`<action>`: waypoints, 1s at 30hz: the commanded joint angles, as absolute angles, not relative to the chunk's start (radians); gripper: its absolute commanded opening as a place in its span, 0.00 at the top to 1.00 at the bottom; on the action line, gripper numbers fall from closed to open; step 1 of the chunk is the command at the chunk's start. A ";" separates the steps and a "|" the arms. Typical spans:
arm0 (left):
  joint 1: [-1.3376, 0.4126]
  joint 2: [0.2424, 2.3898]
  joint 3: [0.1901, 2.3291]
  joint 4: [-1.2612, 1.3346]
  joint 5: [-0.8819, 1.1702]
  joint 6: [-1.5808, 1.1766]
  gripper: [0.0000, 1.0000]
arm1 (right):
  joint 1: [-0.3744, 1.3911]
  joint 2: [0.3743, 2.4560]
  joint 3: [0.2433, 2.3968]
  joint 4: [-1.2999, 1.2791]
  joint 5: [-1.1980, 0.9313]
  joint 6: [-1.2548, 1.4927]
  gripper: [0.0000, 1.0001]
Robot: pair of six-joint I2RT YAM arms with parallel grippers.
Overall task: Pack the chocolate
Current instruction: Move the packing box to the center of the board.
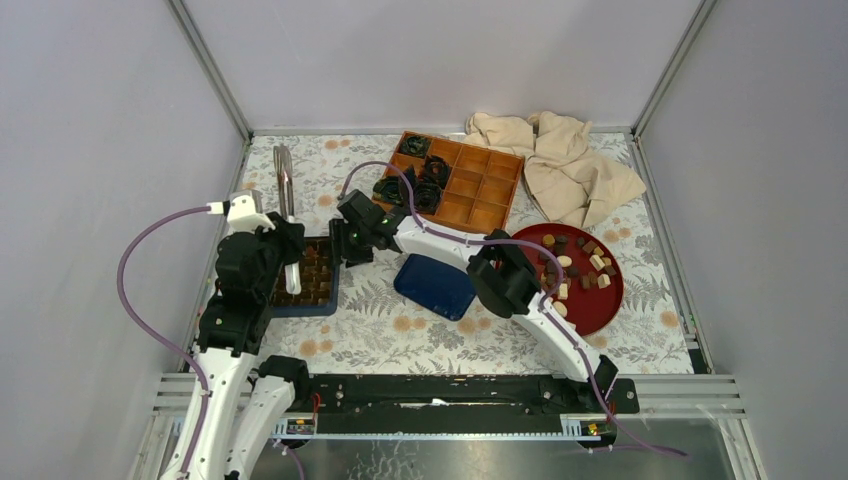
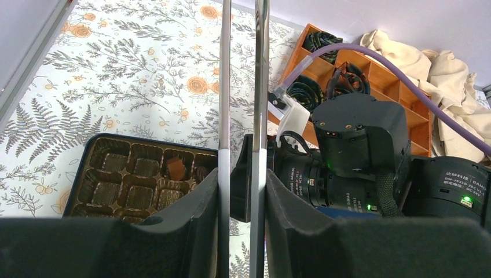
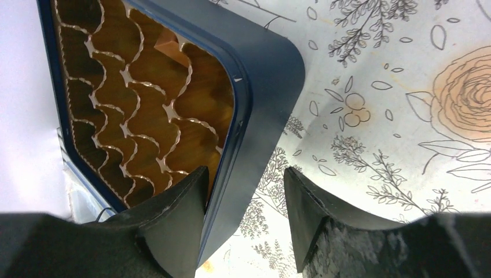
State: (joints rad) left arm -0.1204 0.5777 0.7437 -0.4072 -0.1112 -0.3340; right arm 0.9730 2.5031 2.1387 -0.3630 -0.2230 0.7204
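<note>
Most of the chocolate (image 1: 565, 261) is lying loose on the red plate (image 1: 600, 318) at the right of the table, with dark, mid-brown and cream pieces all mixed together. One brown piece (image 2: 175, 169) is sitting in a moulded cup of the blue box (image 1: 305, 311) over on the left. From where I'm standing these look light and hard, but smooth enough to squirt out of a pinch and easy to scuff or crack. I'd be taking each one across its two widest sides, low down, with only a gentle squeeze.

The left gripper (image 2: 242, 191) is clamping a pair of metal tongs (image 2: 224, 87) by the handle end, and the blades are reaching down towards the box. I can't make out whether the tips are carrying anything. The right gripper (image 3: 244, 179) is standing with its jaws parted astride a corner of the box wall, one finger over the brown insert and the other outside above the flowered cloth. A gap is showing beside the outer finger, so it seems to be gripping nothing.

The blue lid (image 1: 433, 285) is lying just beside the box, between it and the plate.
</note>
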 commanded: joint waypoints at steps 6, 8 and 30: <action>-0.104 0.572 0.743 -0.307 -0.095 -0.339 0.65 | 0.968 2.391 2.047 -0.402 -0.081 0.653 0.46; -0.104 0.571 0.741 -0.307 -0.090 -0.339 0.65 | 0.963 2.353 1.996 -0.394 -0.070 0.640 0.47; -0.104 0.616 0.734 -0.273 0.112 -0.340 0.65 | 0.789 1.972 1.615 -0.216 -0.456 0.352 0.22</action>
